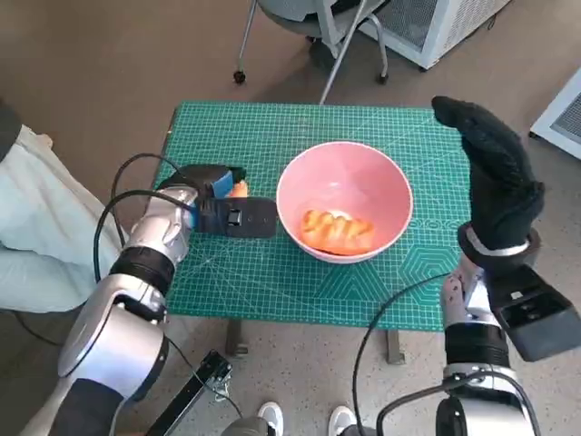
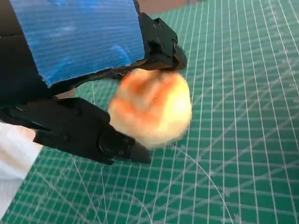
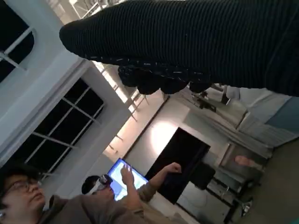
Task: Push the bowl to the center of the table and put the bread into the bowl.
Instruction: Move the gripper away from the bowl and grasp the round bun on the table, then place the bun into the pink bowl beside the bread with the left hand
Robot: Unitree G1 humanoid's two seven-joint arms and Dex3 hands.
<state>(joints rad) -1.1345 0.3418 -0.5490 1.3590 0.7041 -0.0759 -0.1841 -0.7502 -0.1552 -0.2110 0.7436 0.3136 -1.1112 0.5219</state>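
Gripped in my left hand (image 2: 88, 93), a bread roll (image 2: 152, 108) hangs over the green cutting mat (image 2: 243, 140). Another bread piece (image 1: 338, 231) lies in the pink bowl (image 1: 381, 182); my right hand (image 1: 495, 177) is raised, fingers released, holding nothing.

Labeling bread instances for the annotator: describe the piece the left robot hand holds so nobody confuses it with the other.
Start at the green cutting mat and go to the side left of the pink bowl. There the left robot hand, blue tape on its back, grips a small round golden bread roll. Unlike the longer bread lying inside the bowl, this one is outside it, pinched between black fingers.
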